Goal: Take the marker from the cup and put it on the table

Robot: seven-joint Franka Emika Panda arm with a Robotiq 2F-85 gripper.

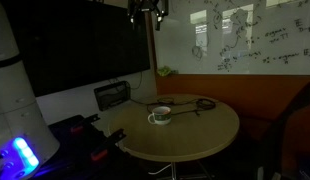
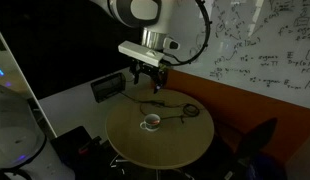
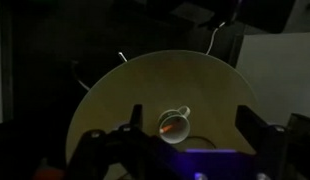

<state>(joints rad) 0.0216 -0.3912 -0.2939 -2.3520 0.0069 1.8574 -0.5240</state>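
The white cup (image 3: 174, 123) stands near the middle of the round tan table (image 3: 125, 90). The orange marker (image 3: 167, 128) lies inside it, leaning on the rim. The cup also shows in both exterior views (image 1: 160, 115) (image 2: 152, 122); the marker is too small to make out there. My gripper (image 2: 147, 72) hangs high above the table, well clear of the cup, and shows at the top edge of an exterior view (image 1: 147, 10). In the wrist view its two fingers frame the cup from above, spread wide and empty (image 3: 193, 128).
A black looped cable (image 1: 195, 104) (image 2: 180, 108) lies on the table behind the cup. A black box (image 1: 113, 95) (image 2: 107, 87) sits by the wall beyond the table edge. A dark chair (image 2: 257, 140) stands beside the table. A whiteboard (image 1: 255, 35) covers the wall.
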